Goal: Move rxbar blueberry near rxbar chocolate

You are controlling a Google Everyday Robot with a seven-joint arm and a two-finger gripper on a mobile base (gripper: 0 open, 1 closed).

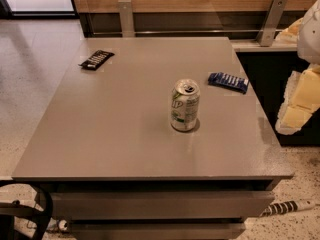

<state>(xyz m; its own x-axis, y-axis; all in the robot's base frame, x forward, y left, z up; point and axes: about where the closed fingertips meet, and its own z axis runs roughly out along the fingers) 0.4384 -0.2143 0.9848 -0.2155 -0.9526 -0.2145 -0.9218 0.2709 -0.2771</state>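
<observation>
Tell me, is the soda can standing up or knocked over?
Standing up. The can sits on its base, tab end facing up. The gripper hangs beyond the table's right edge.

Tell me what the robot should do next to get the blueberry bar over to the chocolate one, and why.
Probably reach the gripper left, to above the rxbar blueberry. The gripper hangs beyond the right edge of the table, apart from the bar, which lies flat near that edge. The rxbar chocolate is at the far left corner, past the can.
</observation>
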